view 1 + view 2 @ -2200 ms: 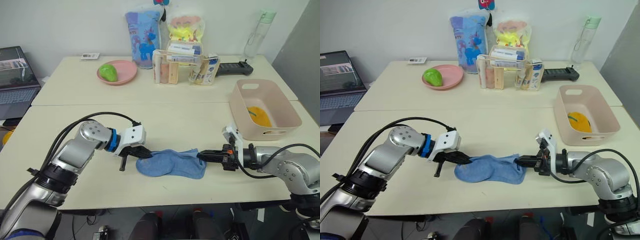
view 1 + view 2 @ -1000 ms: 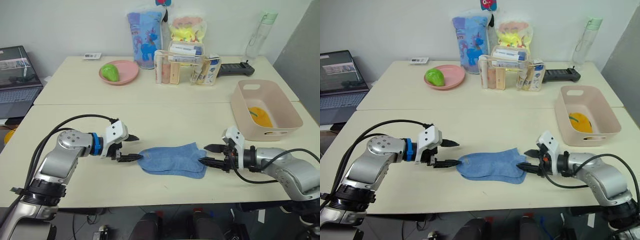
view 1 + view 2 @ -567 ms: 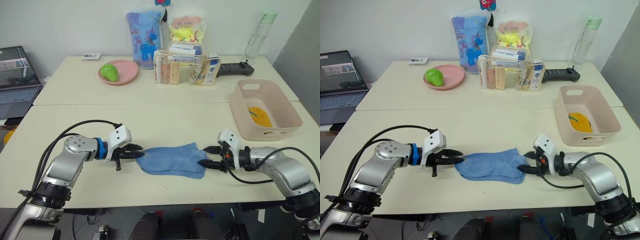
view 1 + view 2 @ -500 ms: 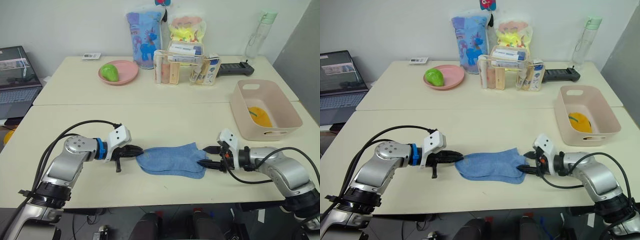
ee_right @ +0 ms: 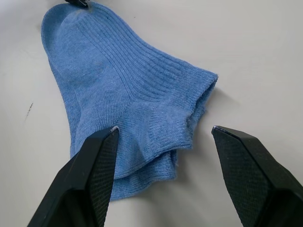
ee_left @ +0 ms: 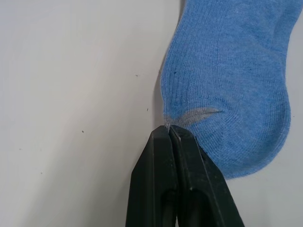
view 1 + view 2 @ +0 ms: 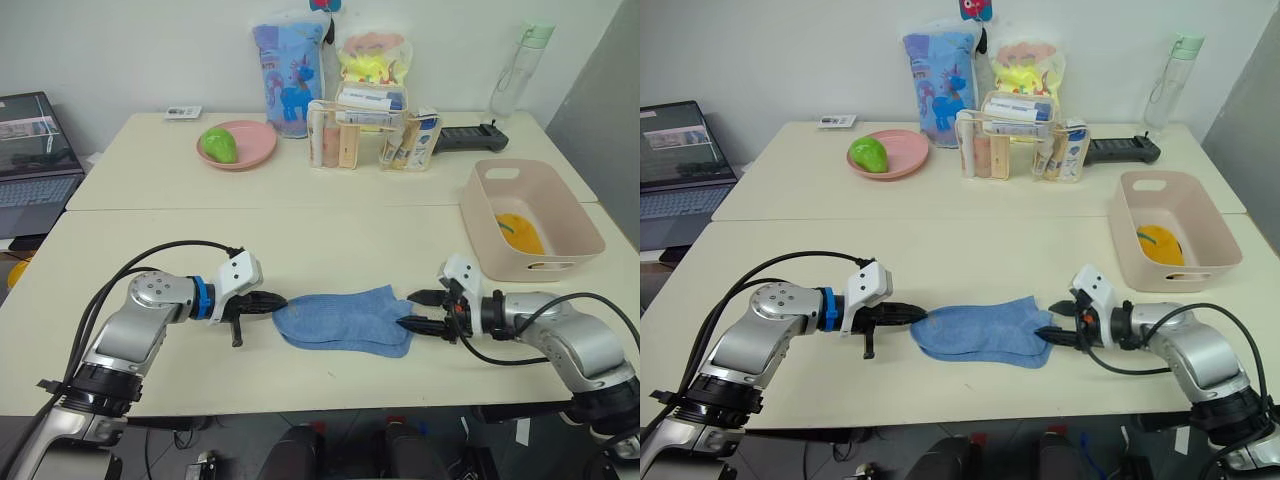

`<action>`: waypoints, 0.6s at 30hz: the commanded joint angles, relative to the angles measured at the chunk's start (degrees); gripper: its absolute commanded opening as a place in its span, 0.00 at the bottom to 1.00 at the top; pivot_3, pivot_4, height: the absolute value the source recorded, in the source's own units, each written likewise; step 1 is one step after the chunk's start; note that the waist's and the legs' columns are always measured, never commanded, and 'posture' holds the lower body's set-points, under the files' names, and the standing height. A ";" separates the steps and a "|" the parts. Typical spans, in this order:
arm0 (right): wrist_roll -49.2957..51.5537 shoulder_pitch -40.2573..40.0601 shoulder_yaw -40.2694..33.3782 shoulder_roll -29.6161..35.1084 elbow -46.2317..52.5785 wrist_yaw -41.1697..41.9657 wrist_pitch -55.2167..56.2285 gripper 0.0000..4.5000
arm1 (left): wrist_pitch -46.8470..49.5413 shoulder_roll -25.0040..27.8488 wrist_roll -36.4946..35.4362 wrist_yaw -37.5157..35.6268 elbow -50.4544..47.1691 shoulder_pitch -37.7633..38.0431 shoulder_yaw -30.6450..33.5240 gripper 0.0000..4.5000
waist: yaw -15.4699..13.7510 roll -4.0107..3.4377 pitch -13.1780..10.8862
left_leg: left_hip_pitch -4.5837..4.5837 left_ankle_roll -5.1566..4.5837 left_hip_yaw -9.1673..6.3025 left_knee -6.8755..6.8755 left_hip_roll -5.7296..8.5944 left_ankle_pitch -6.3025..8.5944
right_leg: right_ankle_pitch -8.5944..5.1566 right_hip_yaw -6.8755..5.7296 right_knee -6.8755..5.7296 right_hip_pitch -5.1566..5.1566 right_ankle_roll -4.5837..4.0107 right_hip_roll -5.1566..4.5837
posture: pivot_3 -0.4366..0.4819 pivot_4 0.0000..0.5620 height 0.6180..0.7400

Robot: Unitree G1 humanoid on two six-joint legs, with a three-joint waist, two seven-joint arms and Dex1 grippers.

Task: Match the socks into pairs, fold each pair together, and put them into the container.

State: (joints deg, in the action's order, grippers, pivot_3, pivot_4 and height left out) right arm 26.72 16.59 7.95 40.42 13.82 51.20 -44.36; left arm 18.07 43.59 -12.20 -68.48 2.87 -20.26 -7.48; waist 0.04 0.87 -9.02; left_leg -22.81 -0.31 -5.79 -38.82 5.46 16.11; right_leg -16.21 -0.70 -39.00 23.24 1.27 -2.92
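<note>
Left claw [image 6: 169, 137] pinches light blue socks [image 7: 345, 320]; labels unreadable.

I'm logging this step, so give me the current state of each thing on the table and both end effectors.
Light blue socks: stacked flat on table.
Left end effector: shut on the socks' toe edge.
Right end effector: open, straddling the cuff end.
Container: upright, holding a yellow item.
</note>
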 commanded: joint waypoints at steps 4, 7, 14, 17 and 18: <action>1.49 1.14 -1.42 -0.13 2.43 0.62 -0.09 0.55 | -0.54 0.51 -0.29 -0.57 -1.61 0.38 0.22 0.00 | 0.00 0.00 0.00 | 0.00 0.00 0.00 0.00 0.00 0.00 | 0.00 0.00 0.00 0.00 0.00 0.00 | 0.48 0.27 1.00; 0.41 0.76 -0.38 0.28 2.14 1.39 1.40 0.32 | -1.25 0.53 0.09 -0.52 -1.14 0.34 0.25 0.00 | 0.00 0.00 0.00 | 0.00 0.00 0.00 0.00 0.00 0.00 | 0.00 0.00 0.00 0.00 0.00 0.00 | 0.48 0.27 1.00; 1.29 0.75 -1.27 0.18 2.56 1.80 0.88 0.01 | -1.08 0.59 -0.15 -0.77 -1.43 0.57 0.39 0.00 | 0.00 0.00 0.00 | 0.00 0.00 0.00 0.00 0.00 0.00 | 0.00 0.00 0.00 0.00 0.00 0.00 | 0.48 0.27 1.00; 2.87 0.75 -1.73 1.15 4.58 2.74 -1.07 0.01 | -0.23 0.46 -1.19 -0.83 -2.51 0.60 1.07 0.00 | 0.00 0.00 0.00 | 0.00 0.00 0.00 0.00 0.00 0.00 | 0.00 0.00 0.00 0.00 0.00 0.00 | 0.48 0.27 1.00; 3.17 0.74 -1.76 1.38 4.94 2.89 -1.44 0.01 | -0.13 0.45 -1.32 -0.76 -2.66 0.59 1.18 0.00 | 0.00 0.00 0.00 | -0.01 0.00 0.00 0.00 0.00 0.00 | 0.00 0.00 0.00 0.00 0.00 0.00 | 0.48 0.27 1.00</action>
State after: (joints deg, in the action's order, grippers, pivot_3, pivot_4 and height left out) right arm 28.40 16.66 7.96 41.06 15.87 53.05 -45.43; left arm 17.77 43.60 -12.63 -69.31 2.34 -19.75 -7.47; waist 0.04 0.87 -9.02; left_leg -22.82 -0.32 -5.79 -38.82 5.45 16.11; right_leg -16.21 -0.70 -39.00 23.25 1.27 -2.92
